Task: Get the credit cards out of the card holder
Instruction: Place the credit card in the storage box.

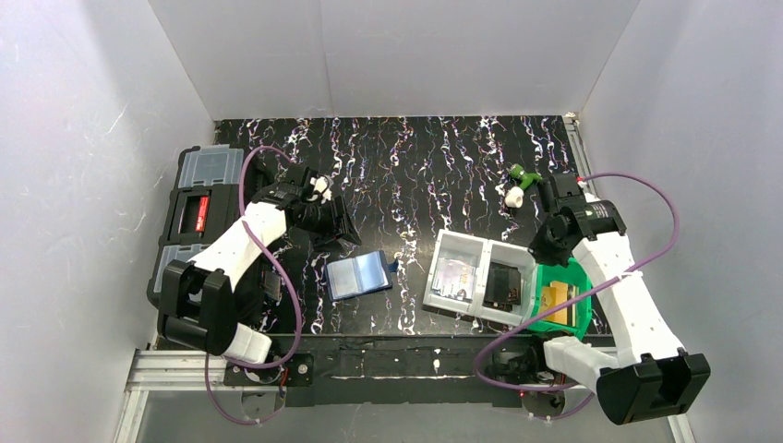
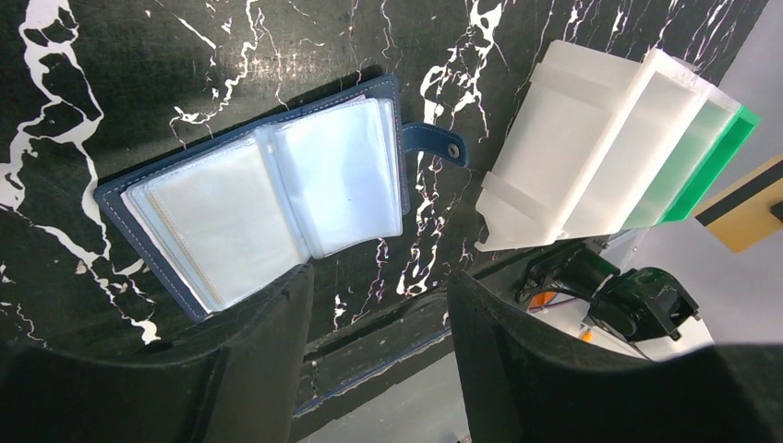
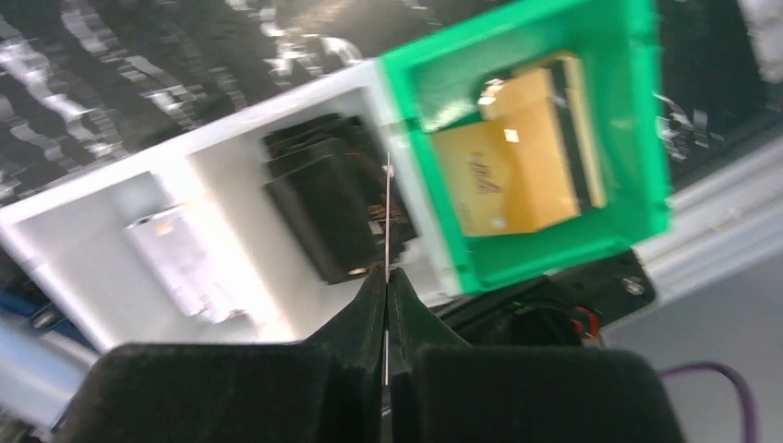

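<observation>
The navy blue card holder [image 1: 358, 274] lies open on the black marbled table, its pale clear sleeves up; it also shows in the left wrist view [image 2: 258, 198]. My left gripper [image 1: 342, 226] is open and empty, behind and left of the holder [image 2: 379, 286]. My right gripper [image 1: 545, 245] is shut on a thin credit card [image 3: 389, 212] seen edge-on, held above the bins [image 3: 386, 272]. Gold-tan credit cards [image 3: 503, 171] lie in the green bin [image 1: 580, 277].
A white two-compartment bin [image 1: 480, 242] holds a pale item on its left and several overlapping black cards on its right. A black toolbox [image 1: 189, 217] stands at the left. A small green and white object [image 1: 519, 185] lies at the back right.
</observation>
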Available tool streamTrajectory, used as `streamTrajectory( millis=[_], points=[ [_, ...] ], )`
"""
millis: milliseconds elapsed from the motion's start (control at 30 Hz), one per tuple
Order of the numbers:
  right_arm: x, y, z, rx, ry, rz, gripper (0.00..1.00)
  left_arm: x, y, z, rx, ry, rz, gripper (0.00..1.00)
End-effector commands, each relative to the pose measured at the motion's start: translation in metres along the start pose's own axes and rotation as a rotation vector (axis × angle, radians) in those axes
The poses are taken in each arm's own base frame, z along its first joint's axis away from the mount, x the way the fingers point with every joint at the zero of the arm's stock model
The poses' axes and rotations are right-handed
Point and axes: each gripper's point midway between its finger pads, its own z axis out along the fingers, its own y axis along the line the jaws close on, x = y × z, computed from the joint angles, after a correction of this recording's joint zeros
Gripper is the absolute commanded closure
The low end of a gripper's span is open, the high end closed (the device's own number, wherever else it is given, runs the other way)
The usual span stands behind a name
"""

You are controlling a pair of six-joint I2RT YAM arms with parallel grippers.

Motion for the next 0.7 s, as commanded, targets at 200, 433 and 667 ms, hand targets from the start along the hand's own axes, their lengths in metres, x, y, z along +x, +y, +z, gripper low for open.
streamTrajectory(
  millis=[200,433,667],
  points=[
    [-0.003,-0.082,0.009,0.412,0.004,0.018,0.99,0.000,-0.007,0.001,0.037,0.006,0.020,0.46],
    [-0.003,-0.085,0.018,0.457,0.057,0.022,0.99,0.002,-0.005,0.002,0.033,0.011,0.020,0.46],
    [-0.002,-0.082,0.024,0.467,0.078,0.028,0.58,0.001,-0.006,0.000,0.033,0.000,0.018,0.47]
  ],
)
